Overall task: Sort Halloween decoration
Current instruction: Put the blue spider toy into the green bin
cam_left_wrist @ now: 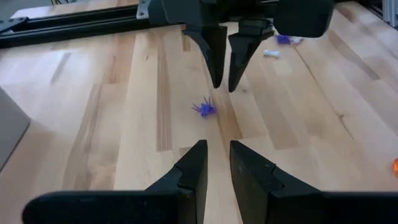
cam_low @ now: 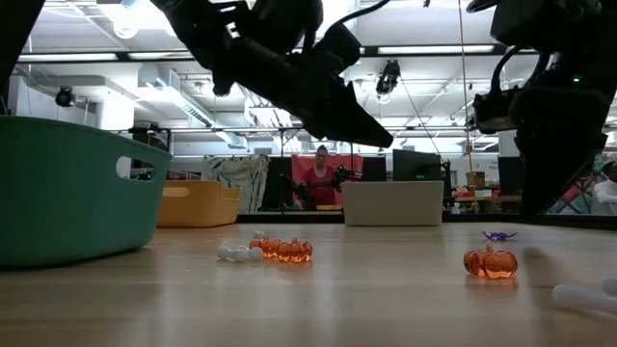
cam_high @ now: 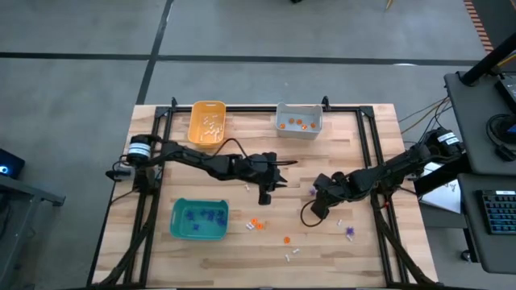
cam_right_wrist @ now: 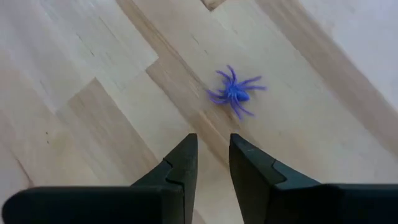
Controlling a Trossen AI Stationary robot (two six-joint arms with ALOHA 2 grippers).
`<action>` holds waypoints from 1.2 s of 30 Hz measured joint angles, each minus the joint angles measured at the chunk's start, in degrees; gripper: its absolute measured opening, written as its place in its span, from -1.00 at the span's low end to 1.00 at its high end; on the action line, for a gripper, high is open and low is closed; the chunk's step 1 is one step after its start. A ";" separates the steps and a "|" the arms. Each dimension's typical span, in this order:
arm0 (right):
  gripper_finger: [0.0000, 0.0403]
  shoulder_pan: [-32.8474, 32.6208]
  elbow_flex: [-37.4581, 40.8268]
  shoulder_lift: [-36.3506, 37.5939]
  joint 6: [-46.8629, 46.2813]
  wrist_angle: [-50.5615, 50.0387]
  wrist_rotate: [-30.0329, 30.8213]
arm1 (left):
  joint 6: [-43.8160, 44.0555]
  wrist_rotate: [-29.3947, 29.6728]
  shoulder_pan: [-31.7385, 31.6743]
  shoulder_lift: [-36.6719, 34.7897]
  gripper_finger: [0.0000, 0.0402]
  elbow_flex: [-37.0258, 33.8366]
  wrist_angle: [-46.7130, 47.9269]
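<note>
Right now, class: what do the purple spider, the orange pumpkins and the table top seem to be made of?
Purple spider: likely soft moulded plastic, matt; thin bent legs, one flat colour. Orange pumpkins: probably translucent plastic, glossy; light glows through and highlights show. Table top: wood, smooth and pale; visible grain and joined planks.

light: bright, even, from ceiling strips in low view | shadows: soft, faint on table [cam_high: 242,258] | blur: nearest tabletop in low view | glare: none

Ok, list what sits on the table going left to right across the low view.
Teal bin → orange-yellow bin → white trinket → two orange pumpkins → grey bin → lone orange pumpkin, purple spider behind it.
</note>
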State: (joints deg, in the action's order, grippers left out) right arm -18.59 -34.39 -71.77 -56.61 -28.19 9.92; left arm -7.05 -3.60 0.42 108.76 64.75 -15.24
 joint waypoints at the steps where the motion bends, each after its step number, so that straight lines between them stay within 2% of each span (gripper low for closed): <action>1: -0.59 0.00 0.00 0.00 -0.72 -0.10 -0.50 | 0.00 0.00 -0.06 0.46 -0.76 0.31 -0.09; 8: -0.60 0.09 0.00 0.68 -4.20 -0.18 -5.90 | 0.27 -0.02 -0.15 3.15 -0.81 1.17 -0.32; 14: -0.65 -0.42 0.02 4.57 -5.53 -0.22 -7.36 | 1.13 -0.08 -0.15 4.28 -0.81 1.22 -2.41; 22: -0.59 0.00 0.09 9.20 -7.90 -2.18 0.87 | 2.14 -0.46 -0.15 7.61 -0.81 1.25 -12.97; 25: -0.54 0.00 0.86 9.44 -4.71 -1.56 3.25 | 2.96 -0.46 -0.15 8.71 -0.81 1.25 -16.57; 32: -0.51 0.24 4.09 8.28 -6.19 -1.12 4.62 | 4.80 -0.46 -0.15 11.26 -0.81 1.27 -21.04; 36: -0.56 0.25 6.09 7.89 -7.92 3.03 6.86 | 5.24 -0.46 -0.10 12.26 -0.81 1.27 -22.26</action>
State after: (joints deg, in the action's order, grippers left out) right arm -18.34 -28.30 -63.88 -64.53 -25.16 16.78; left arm -1.81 -4.05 0.32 121.02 66.02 -37.50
